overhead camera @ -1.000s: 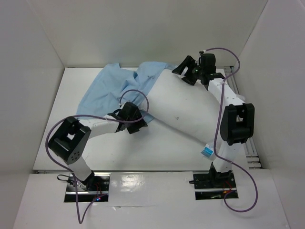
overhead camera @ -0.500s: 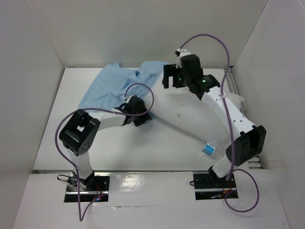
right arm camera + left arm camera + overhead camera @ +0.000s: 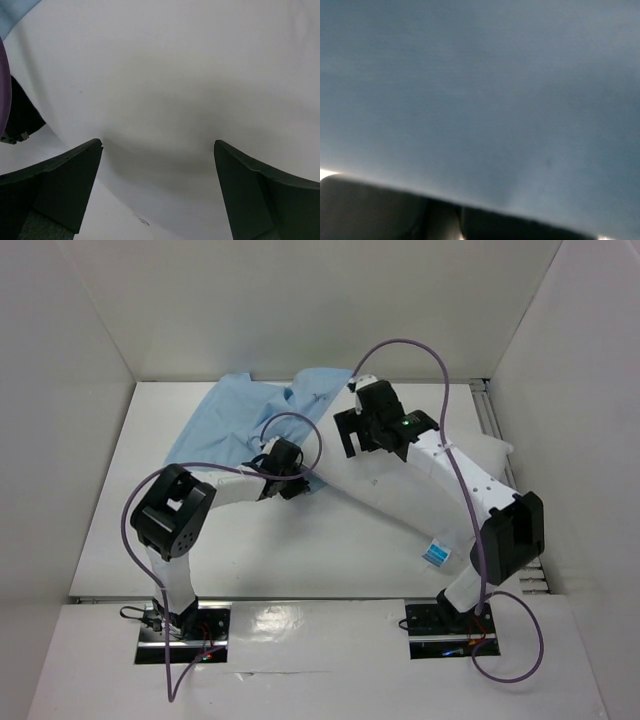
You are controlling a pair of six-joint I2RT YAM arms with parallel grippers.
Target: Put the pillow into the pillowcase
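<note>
Pale-blue pillowcase [image 3: 225,425]: thin, limp, wrinkled cloth lying far left, lapping the pillow's far end; we judge it light, best pinched at a hem.
White pillow [image 3: 375,485]: plump, lying diagonally from far centre to near right; we judge it soft and bulky, best squeezed near a corner.
Left gripper [image 3: 292,480]: clenched, seemingly on pillowcase cloth.
Right gripper [image 3: 160,187]: spread wide over the pillow, grasping nothing.

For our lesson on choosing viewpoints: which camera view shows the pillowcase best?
The top external view: the pillowcase lies nearly whole, crumpled at the far left of the table. The left wrist view gives only blurred blue cloth; the right wrist view just a blue sliver at top-left.
</note>
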